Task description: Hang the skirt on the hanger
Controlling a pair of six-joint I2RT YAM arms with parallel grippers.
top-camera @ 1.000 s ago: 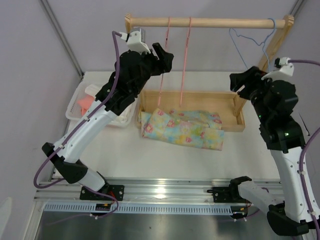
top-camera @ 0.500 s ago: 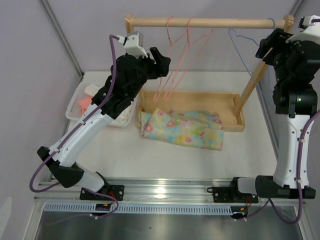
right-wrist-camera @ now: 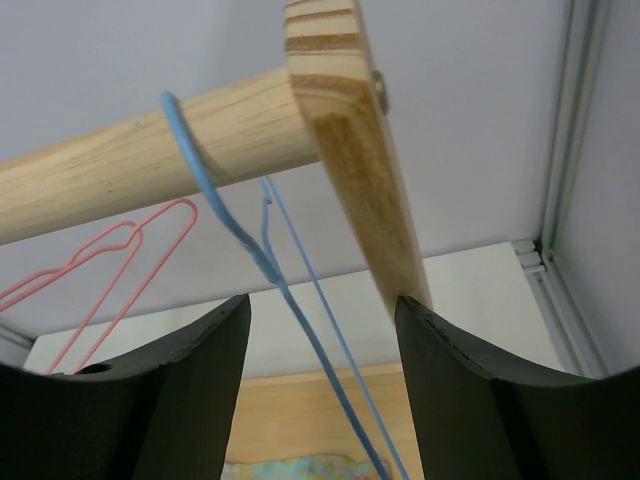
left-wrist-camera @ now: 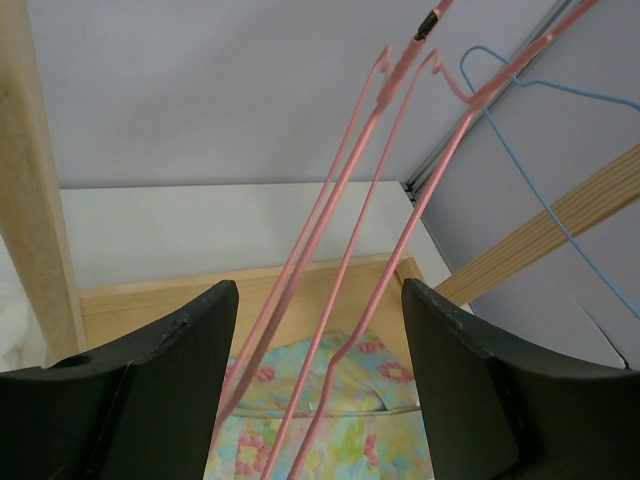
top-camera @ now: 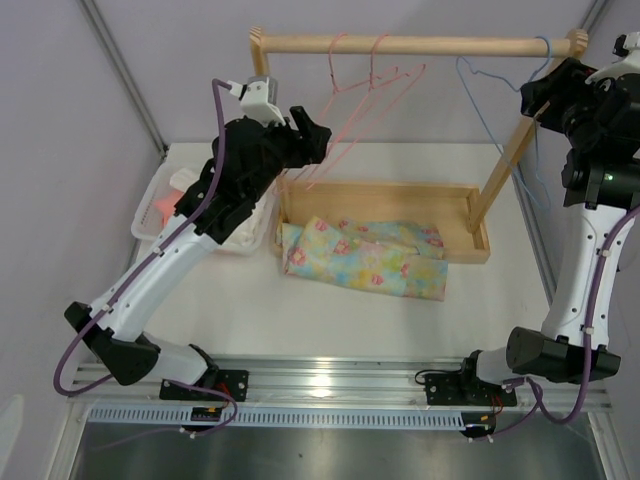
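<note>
Both grippers gape: left (left-wrist-camera: 318, 290) facing pink hangers (left-wrist-camera: 308, 240), upper centre; right (right-wrist-camera: 320, 300) facing the hanger (right-wrist-camera: 213, 205), upper right. Skirt (top-camera: 365, 258) lies centre.

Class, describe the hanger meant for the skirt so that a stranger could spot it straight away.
Find the wooden rail across the back of the table. At its right end, beside the slanted post, one thin wire hanger hooks over it. It is light blue; the other hangers, further left, are pink.
</note>
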